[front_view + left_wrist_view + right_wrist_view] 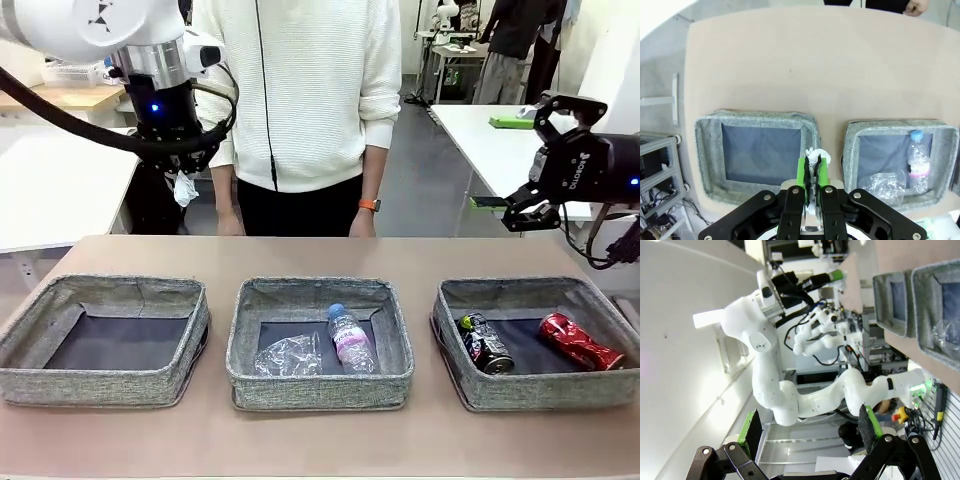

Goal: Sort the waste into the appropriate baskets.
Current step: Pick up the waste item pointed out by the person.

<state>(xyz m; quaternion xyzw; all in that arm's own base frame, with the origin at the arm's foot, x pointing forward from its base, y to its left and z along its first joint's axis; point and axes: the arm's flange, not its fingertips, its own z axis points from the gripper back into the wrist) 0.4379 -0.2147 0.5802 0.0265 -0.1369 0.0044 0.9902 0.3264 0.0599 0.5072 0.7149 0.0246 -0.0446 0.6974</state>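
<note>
1. left gripper (813, 172), lower centre of the wrist frame: pads clamped on the white paper wad (813, 156).
2. empty left basket (760, 152) lies beyond the fingertips, probably directly below.
3. right gripper (810, 432), fingers apart, idle.

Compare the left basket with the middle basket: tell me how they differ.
The left basket shows a bare dark bottom; the middle basket holds a clear bottle and crumpled clear plastic. The left hand, shut on a white paper wad, hangs above the left basket, not the middle one. Both are low grey woven bins, alike in shape.
</note>
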